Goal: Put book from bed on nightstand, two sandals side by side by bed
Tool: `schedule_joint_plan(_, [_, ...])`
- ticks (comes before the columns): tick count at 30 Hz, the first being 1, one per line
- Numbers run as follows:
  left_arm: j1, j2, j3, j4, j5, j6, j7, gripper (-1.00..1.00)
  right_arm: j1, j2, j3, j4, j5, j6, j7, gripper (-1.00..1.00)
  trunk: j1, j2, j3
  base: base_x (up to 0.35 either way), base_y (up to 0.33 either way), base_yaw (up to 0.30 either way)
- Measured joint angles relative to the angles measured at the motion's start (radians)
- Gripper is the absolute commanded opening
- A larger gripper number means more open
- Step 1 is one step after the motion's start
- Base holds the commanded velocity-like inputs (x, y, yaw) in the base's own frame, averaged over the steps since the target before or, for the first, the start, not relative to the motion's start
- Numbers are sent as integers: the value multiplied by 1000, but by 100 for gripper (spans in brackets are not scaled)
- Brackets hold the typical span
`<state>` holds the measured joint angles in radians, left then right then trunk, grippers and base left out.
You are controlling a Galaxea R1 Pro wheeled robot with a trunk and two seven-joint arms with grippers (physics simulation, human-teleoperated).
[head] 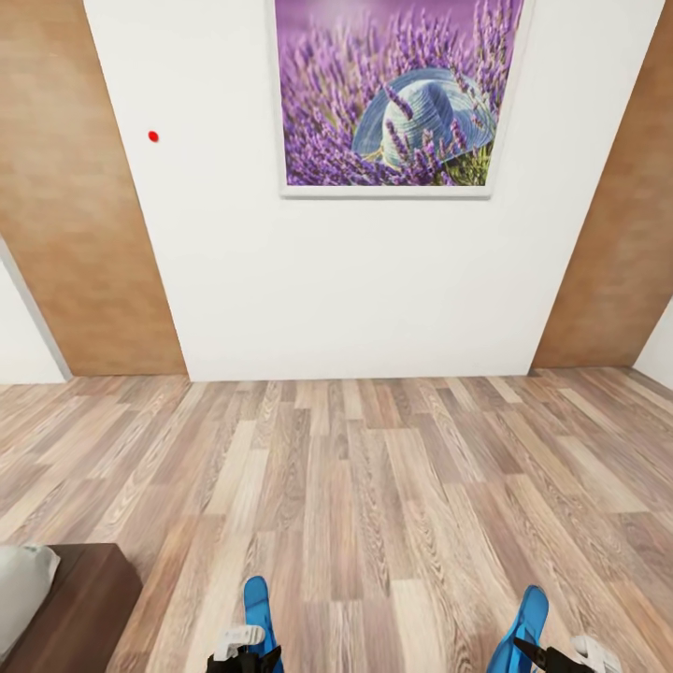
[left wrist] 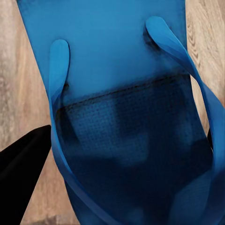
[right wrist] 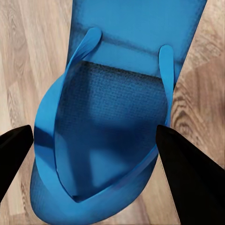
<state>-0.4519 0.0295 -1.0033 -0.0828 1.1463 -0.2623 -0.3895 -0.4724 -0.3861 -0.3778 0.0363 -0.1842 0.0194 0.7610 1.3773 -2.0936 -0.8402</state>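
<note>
— Two bright blue flat flip-flops, one per arm. The left sandal [head: 256,608] shows at the bottom edge of the head view, left of centre; the right sandal [head: 523,628] at the bottom edge further right. They are well apart.

— Are they held?

— The left hand [head: 245,659] is closed on the left sandal: in the left wrist view the blue sole [left wrist: 117,108] sits right between the dark fingers [left wrist: 23,164], straps facing the camera. The right hand [head: 551,659] grips the right sandal likewise: in the right wrist view its sole [right wrist: 117,117] lies between two black fingers [right wrist: 192,173], one on each side.

— Where is the bed?

— Only a corner of the low dark brown wooden bed frame [head: 79,608] with a bit of light-grey mattress [head: 19,589] shows at the lower left of the head view, just left of the left sandal.

— And beyond?

— Grey-brown wood-plank floor [head: 374,486] runs up to a white wall [head: 327,280] carrying a framed picture of purple lavender with a pale blue hat [head: 397,93], a small red dot [head: 153,136] to its left, and brown wood panels [head: 84,206] at either side.
</note>
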Motion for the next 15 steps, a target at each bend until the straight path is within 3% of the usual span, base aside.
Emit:
schedule_joint_plan(8, [0,0,0,0,0,0,0,-100,0,0,1,0,0,0,0,-100,0,0,0,304,-131,11])
schedule_joint_plan(15, [0,0,0,0,0,0,0,-100,0,0,0,0,0,0,0,-100,0,0,0,304,-131,224])
